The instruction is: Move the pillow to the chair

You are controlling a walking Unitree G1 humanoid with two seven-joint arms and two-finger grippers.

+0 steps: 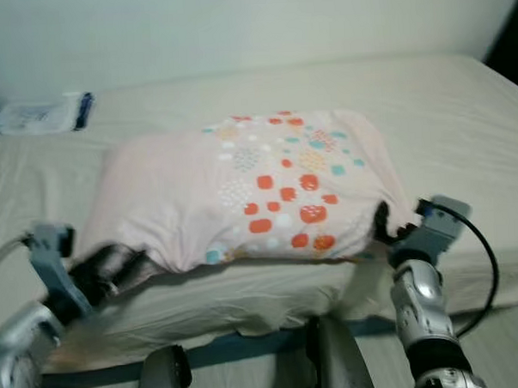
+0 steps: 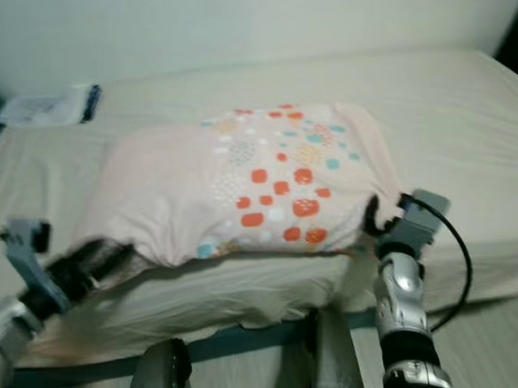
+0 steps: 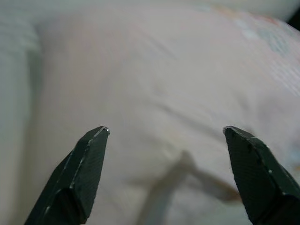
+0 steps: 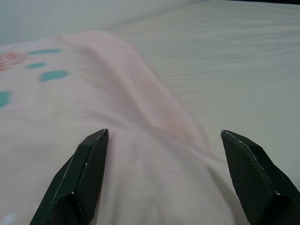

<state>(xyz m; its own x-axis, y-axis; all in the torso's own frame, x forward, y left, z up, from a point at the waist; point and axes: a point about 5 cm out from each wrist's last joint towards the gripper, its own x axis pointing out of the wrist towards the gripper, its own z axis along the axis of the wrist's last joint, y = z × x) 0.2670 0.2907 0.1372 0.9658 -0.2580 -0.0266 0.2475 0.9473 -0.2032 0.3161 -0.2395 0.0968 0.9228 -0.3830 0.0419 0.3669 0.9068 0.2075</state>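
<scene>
- Pillow (image 1: 250, 190): pale pink w/ a patch of orange, teal & white spots, lying flat on the bed (image 1: 462, 125), near the bed's front edge, roughly mid-width.
- Bed covered w/ a cream sheet; sheet hangs over the front edge just below the pillow.
- Left claw (image 3: 164, 136): at the pillow's left front corner, low by the bed's front edge. Wrist view has both black fingers (image 3: 77, 178) spread wide apart, nothing between them but pink fabric ahead (open, no grip).
- In the head views the left claw is blurred where it meets the pillow; can't tell if it's touching.
- Right claw (image 4: 164, 136): at the pillow's right end, close to the front edge. Fingers splayed wide, pillow fabric straight ahead and bare sheet beyond to one side (also open).
- Right arm (image 1: 423, 316) rises upright from below the bed's front edge, black cable looping off its wrist.
- Small white packet w/ a dark blue end (image 1: 42, 115) lies at the bed's far left corner, well apart from the pillow.
- White wall (image 1: 234, 23) behind the far edge of the bed.
- Robot's own legs (image 1: 327, 363) just in front of the bed's front edge.
</scene>
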